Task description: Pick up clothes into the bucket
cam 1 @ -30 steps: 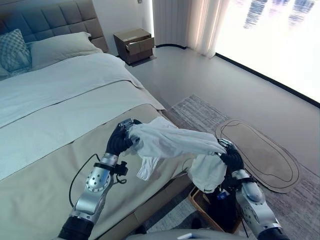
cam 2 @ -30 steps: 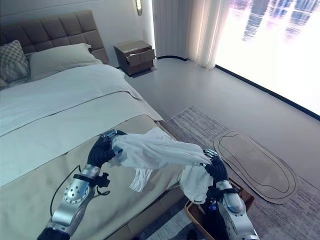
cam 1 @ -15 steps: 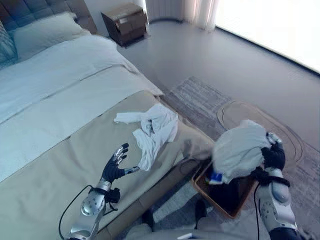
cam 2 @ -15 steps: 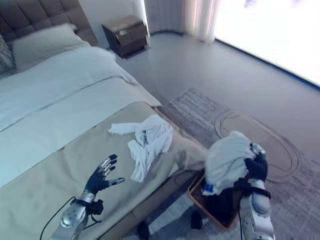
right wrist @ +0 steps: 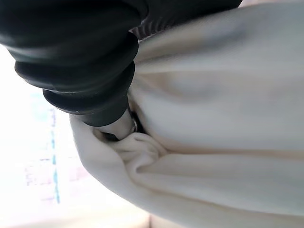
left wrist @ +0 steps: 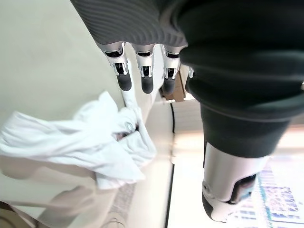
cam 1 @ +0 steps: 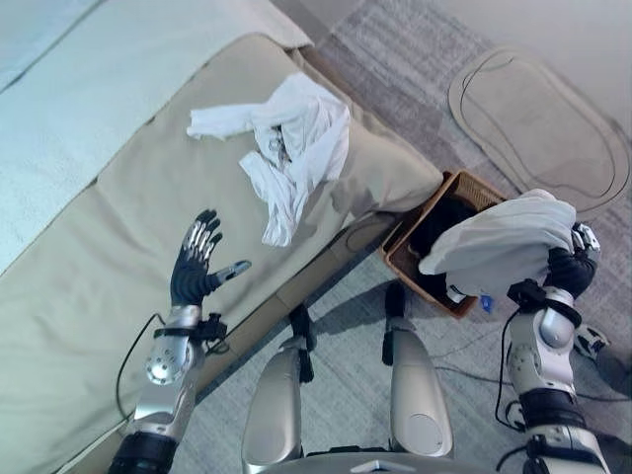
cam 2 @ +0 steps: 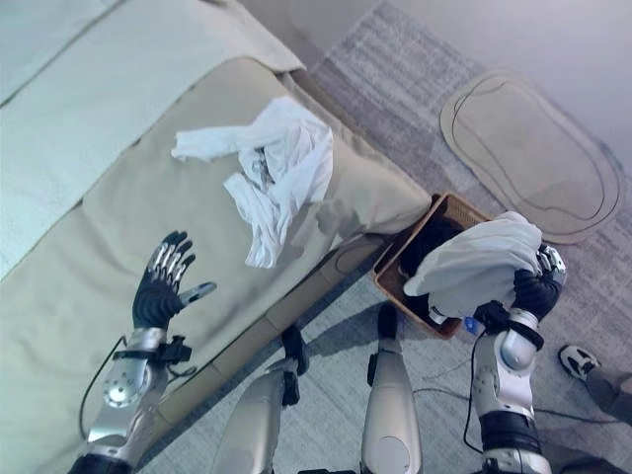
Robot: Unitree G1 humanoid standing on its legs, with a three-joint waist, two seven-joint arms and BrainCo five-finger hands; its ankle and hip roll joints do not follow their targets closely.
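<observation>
My right hand (cam 1: 567,265) is shut on a white garment (cam 1: 499,245), which hangs over the brown bucket (cam 1: 407,254) on the floor by the bed. In the right wrist view the white garment (right wrist: 223,118) is bunched against the hand. A second white garment (cam 1: 286,138) lies crumpled on the beige bed cover (cam 1: 99,247) near the bed's edge; it also lies past the straight fingers (left wrist: 142,76) as a white heap (left wrist: 90,142) in the left wrist view. My left hand (cam 1: 196,267) hovers open above the cover, short of that garment and apart from it.
Dark clothes (cam 1: 439,219) lie inside the bucket. An oval beige mat (cam 1: 538,128) lies on the grey rug (cam 1: 415,49) beyond it. A person's shoe (cam 2: 576,361) is on the floor at the right. The bed takes up the left side.
The camera has tilted down. My right hand has kept the garment over the bucket, a little lower. My left hand has opened above the cover.
</observation>
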